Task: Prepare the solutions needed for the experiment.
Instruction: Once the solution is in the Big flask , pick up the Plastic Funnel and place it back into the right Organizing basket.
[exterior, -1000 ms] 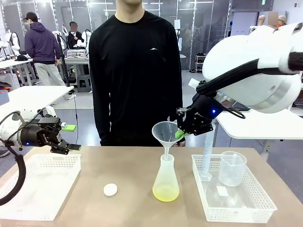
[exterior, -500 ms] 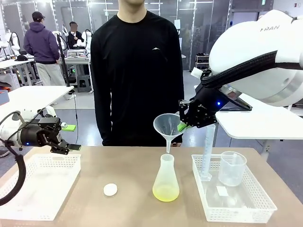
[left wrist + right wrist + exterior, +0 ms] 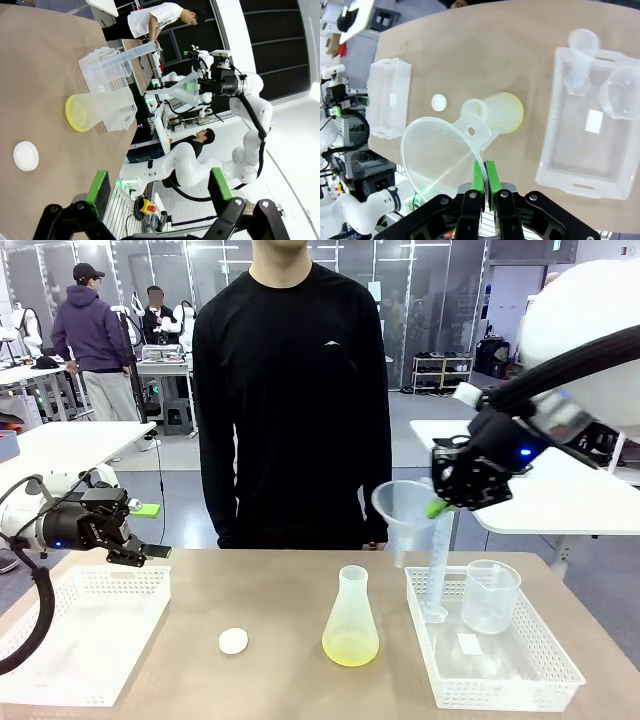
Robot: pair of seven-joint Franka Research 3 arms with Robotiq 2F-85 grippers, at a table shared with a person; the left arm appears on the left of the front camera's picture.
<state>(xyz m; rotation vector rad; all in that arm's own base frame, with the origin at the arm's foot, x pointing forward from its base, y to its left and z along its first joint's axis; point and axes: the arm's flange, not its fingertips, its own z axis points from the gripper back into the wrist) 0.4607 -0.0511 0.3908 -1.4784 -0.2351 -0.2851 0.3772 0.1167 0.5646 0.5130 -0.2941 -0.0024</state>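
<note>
Your right claw (image 3: 437, 508), clamped on the funnel (image 3: 398, 508) rim, has lifted it out of the flask (image 3: 351, 605) and now swings it toward the tray (image 3: 500, 690). The yellow solution (image 3: 350, 648) sits in the flask at mid-table, so pouring looks finished. Your left claw (image 3: 152, 530) hangs apart, holding nothing.

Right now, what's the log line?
left gripper: open, empty | right gripper: shut on funnel, clear of flask | flask: yellow solution at bottom
</note>
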